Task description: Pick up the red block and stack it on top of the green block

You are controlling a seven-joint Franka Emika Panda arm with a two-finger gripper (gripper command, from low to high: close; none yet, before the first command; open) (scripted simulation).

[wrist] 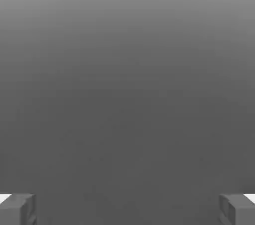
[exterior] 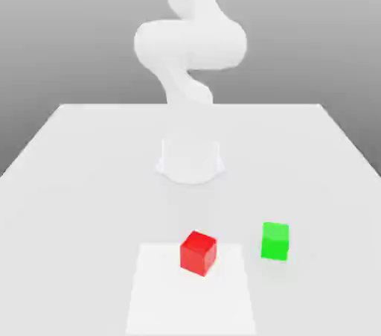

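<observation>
Smooth red block rests on a white patch (a matte cube, turned cornerwise); green block sits nearby, apart. The gripper is open, fingers wide.

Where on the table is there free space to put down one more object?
Bare: the table between the arm's base and the cubes, and beyond the green cube toward the exterior view's right. Tighter: between green and red cube.

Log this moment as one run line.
red block: on white patch | green block: on table, unstacked | fingers: wide open, empty | stacking: not done
</observation>
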